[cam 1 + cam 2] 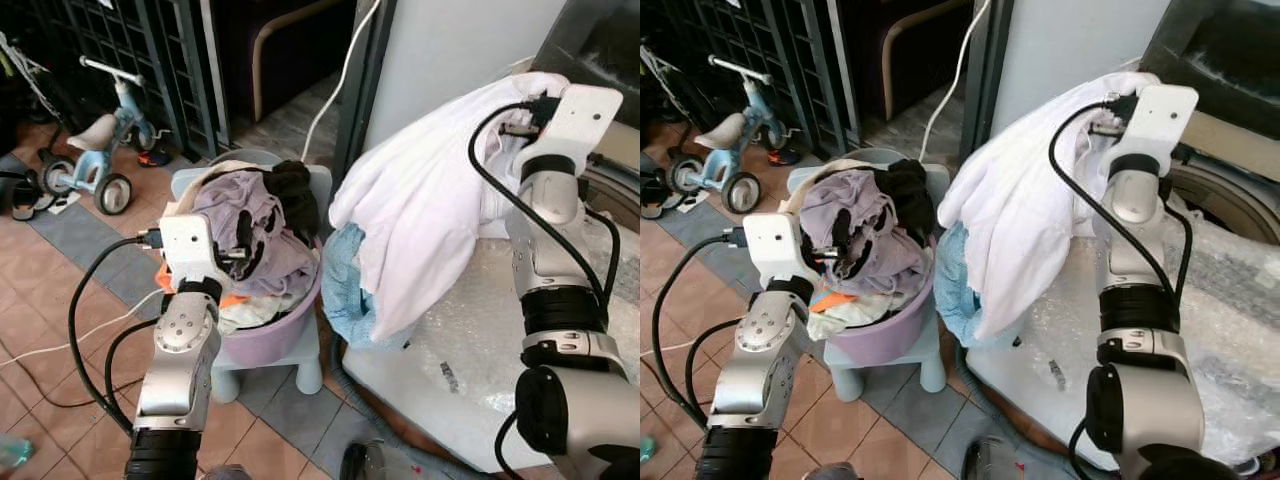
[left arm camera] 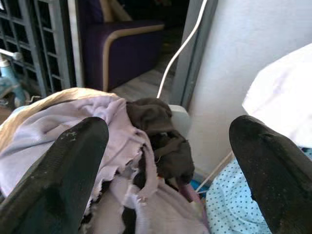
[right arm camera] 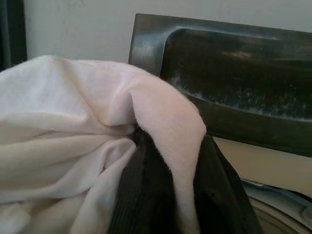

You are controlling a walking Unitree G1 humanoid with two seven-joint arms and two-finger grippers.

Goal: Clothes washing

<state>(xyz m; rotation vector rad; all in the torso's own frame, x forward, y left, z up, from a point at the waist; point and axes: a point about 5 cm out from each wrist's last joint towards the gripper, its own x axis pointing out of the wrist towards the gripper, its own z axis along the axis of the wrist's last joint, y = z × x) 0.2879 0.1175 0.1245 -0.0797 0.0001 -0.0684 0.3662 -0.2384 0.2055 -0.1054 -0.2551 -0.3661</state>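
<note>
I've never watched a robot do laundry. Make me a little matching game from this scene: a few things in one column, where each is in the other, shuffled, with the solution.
Things:
1. white garment
2. lilac garment
3. tricycle
4. blue dotted cloth

Places:
A. on the tiled floor beside the dark grille
B. hanging below the white cloth, next to the basin
C. pinched in the right gripper, lifted toward the washing machine
D. on top of the pile in the purple basin, just ahead of the open left gripper

Pairs: 1-C, 2-D, 3-A, 4-B
</note>
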